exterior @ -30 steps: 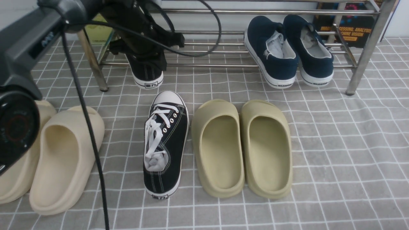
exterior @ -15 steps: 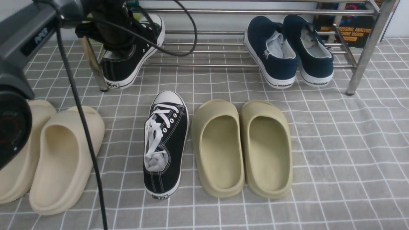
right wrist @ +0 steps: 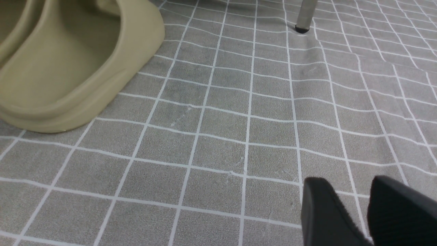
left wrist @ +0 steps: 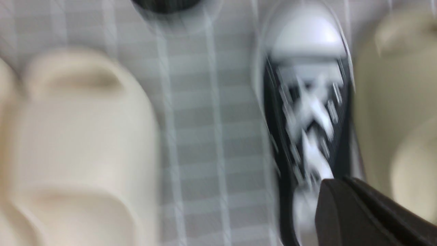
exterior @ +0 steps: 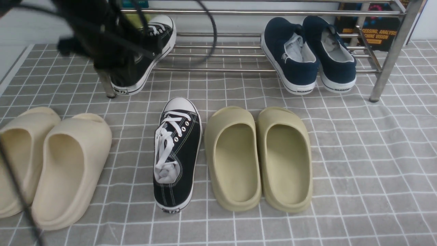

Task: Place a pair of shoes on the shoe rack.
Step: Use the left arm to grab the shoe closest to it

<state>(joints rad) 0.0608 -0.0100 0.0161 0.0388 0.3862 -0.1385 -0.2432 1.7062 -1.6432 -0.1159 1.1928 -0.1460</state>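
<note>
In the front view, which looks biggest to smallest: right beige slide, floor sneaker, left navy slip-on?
Right beige slide
black sneaker on the floor
left navy slip-on
The slip-on sits farther back, so its rank is unsure.

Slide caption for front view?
One black sneaker rests askew at the left end of the shoe rack behind the blurred left arm; its mate lies on the cloth between beige slides and olive slides.
</note>
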